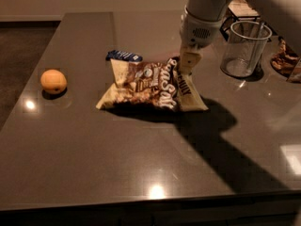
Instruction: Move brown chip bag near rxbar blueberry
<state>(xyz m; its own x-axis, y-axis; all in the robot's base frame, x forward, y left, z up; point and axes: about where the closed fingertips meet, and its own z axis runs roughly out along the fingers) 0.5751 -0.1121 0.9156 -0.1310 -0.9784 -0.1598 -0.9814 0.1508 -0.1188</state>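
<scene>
gripper (187, 66) on brown chip bag's (146, 86) right end, cup (244, 48) beside it, rxbar blueberry (124, 55) just behind, tabletop (141, 164) open in front

Chip bag (146, 86): big white script "Sea Salt" on the dark centre, running down the bag's right half, first letter crowded by the gripper. Cream right edge carried dark block letters ending in "JULY"; the word before it was hidden. Smaller print on the bag's left half was too small to read. Bar (123, 56): white lettering on blue, not legible. Gripper (186, 67) sat clamped on the bag's upper right edge, over the start of that edge lettering.
</scene>
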